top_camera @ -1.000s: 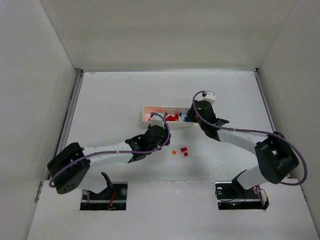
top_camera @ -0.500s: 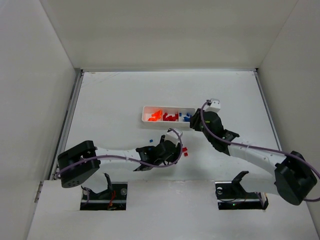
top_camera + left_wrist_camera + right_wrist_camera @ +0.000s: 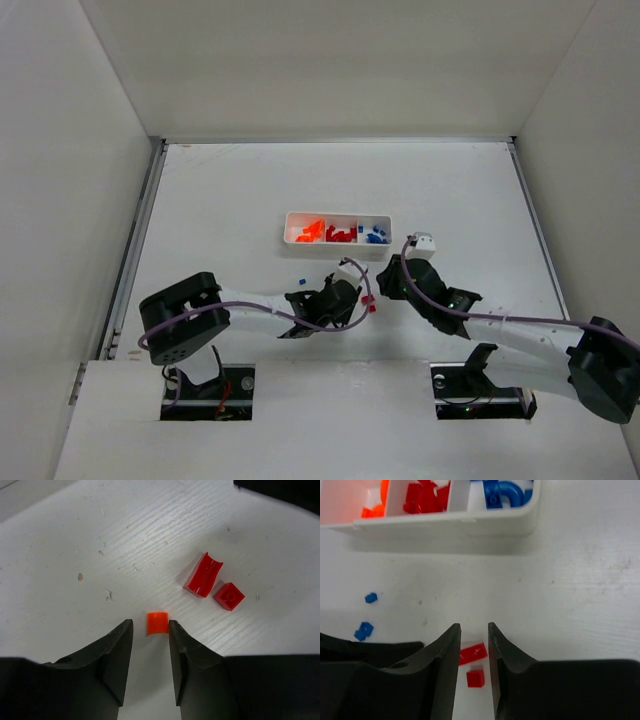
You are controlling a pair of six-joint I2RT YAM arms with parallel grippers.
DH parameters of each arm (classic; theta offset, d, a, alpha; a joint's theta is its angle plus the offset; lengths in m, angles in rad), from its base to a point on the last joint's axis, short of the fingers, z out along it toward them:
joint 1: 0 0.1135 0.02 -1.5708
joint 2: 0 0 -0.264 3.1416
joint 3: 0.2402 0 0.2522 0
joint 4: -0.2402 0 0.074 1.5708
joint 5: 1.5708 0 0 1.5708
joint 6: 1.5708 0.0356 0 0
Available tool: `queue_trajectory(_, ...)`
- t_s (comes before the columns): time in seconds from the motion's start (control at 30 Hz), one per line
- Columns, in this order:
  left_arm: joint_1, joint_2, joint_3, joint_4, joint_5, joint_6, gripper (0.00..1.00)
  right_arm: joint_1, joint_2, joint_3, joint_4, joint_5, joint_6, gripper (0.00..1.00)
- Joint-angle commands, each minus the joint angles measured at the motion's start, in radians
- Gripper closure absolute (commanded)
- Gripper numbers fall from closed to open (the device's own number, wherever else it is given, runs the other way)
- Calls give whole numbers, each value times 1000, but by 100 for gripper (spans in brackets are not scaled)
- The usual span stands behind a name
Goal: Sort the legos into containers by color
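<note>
The white tray [image 3: 337,216] holds orange legos in its left compartment, red in the middle and blue on the right [image 3: 501,491]. My left gripper [image 3: 150,624] is open and low over the table, with a small orange curved lego [image 3: 157,623] between its fingertips. A red curved piece [image 3: 203,575] and a small red square brick [image 3: 229,596] lie just beyond it to the right. My right gripper [image 3: 473,626] is open above those same two red legos [image 3: 473,653], which show between its fingers. In the top view both grippers meet near the red legos [image 3: 369,300].
Three small blue bricks [image 3: 370,598] [image 3: 364,630] lie loose on the table left of the right gripper, near the left arm's black wrist [image 3: 365,650]. The tray's front wall [image 3: 445,527] stands a short way beyond. White walls enclose the table.
Both grippers left the tray and came toward the near side. The left one moved right and down onto the orange lego. The right one swung back over the two red legos.
</note>
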Motion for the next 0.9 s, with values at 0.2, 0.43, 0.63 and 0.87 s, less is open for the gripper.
queue_trajectory(0.2,26,-40,-3,-3,-7,4,86,118,1,-43,-43,12,88,46)
queue_trajectory(0.43,182,-180,26,11,-9,-53,85,183,81,4,-39,25,44,38)
queue_trajectory(0.63,348,-186,115,15,-13,-133,85,191,122,23,-19,48,24,35)
queue_trajectory(0.87,524,-68,233,20,1,-133,83,194,186,49,-19,61,-5,33)
